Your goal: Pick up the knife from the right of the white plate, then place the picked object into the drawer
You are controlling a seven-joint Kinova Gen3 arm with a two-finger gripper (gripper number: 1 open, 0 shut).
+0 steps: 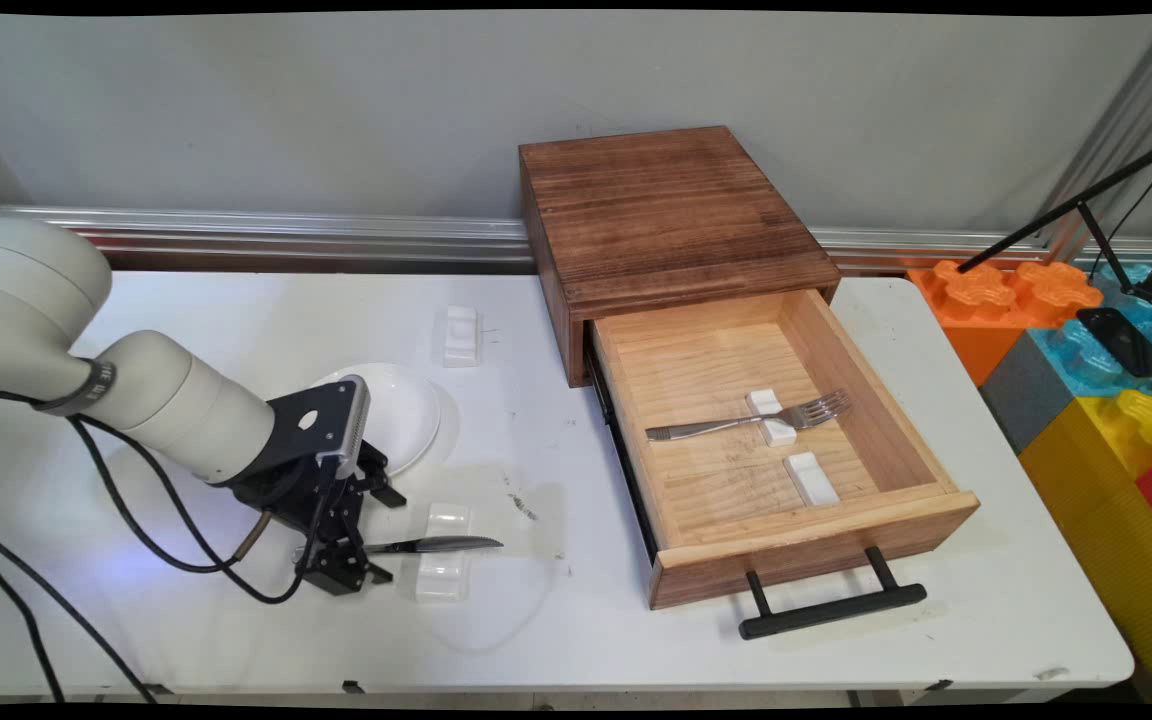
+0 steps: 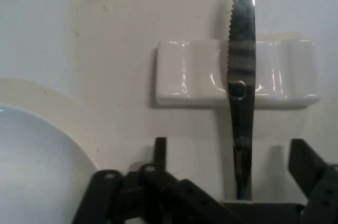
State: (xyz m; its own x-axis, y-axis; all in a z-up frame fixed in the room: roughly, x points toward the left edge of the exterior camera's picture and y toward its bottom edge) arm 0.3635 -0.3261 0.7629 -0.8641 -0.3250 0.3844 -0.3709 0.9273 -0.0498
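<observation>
Lying across a small white rest (image 2: 237,73) is a knife (image 2: 241,60), near the table's (image 1: 236,640) front left. Its handle end sits between the gripper's (image 1: 361,562) fingers (image 2: 160,152), which are spread apart and not pinching it. A white plate (image 1: 406,410) sits just behind. Off to the right, an open wooden drawer (image 1: 836,350) holds a fork (image 1: 751,420) on another white rest (image 1: 771,415).
</observation>
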